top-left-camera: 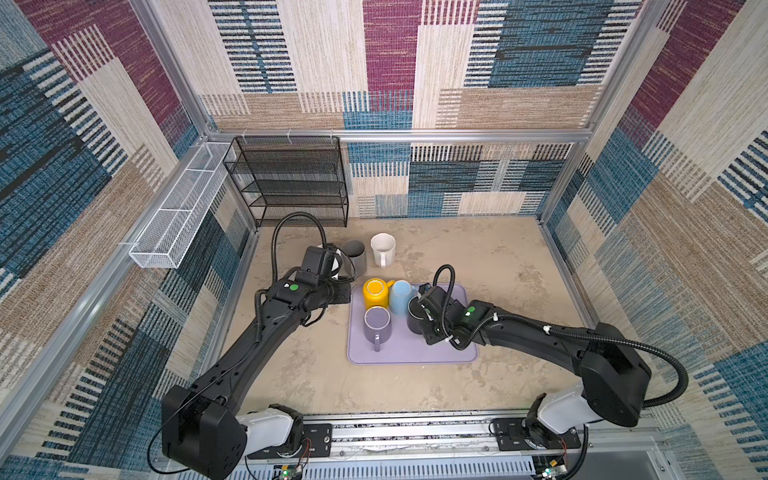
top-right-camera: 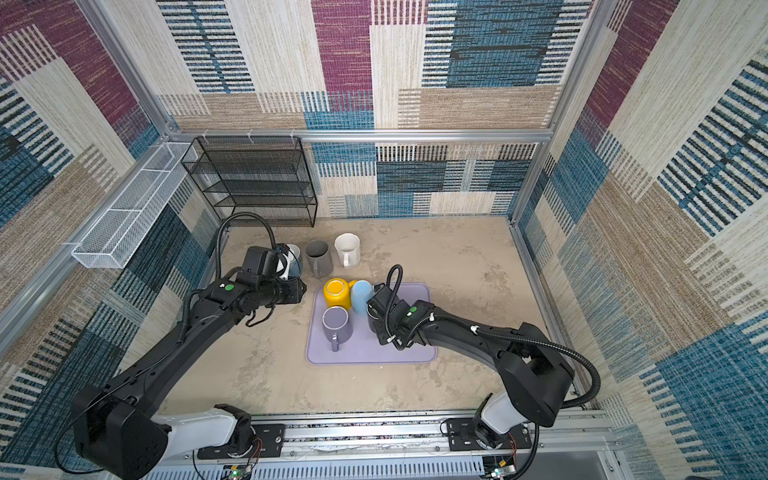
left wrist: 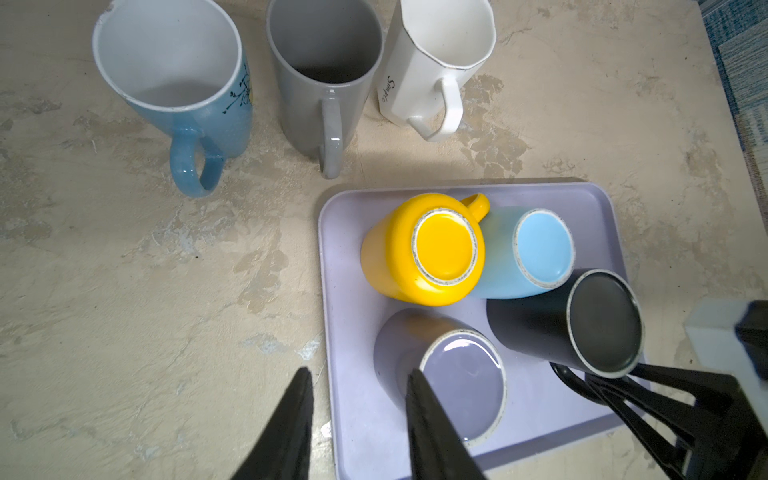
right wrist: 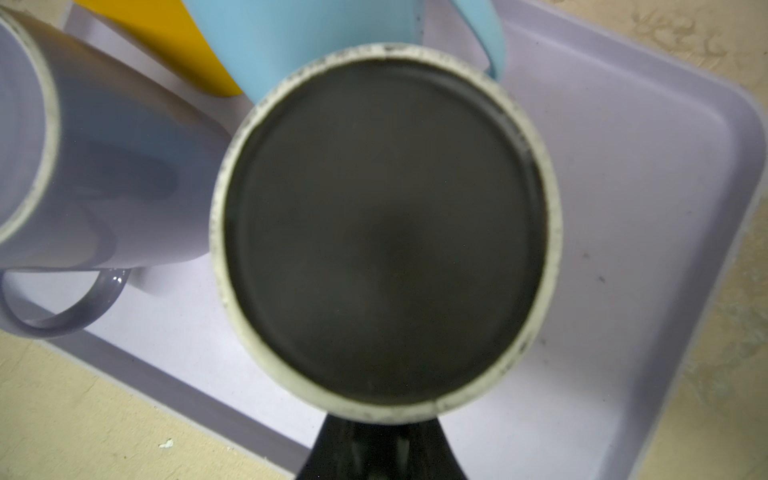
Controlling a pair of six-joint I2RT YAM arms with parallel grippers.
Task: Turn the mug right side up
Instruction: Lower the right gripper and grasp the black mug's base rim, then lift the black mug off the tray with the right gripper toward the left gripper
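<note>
On the lilac plastic tray (left wrist: 602,199) the matte black ceramic mug (left wrist: 602,320) stands base-up, its handle pinched by the right gripper (right wrist: 376,432), so the whole flip seemingly remains, while the left gripper (left wrist: 360,371) hangs spread, empty, over the tray's edge.

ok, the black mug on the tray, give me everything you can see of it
The black mug is matte black, ceramic-looking, with a black loop handle. It stands upside down on the lavender tray, base up, ringed by a whitish speckled unglazed foot. The light blue mug is close beside it; contact unclear. The right pincer is at its handle; a firm grip cannot be confirmed.
</note>
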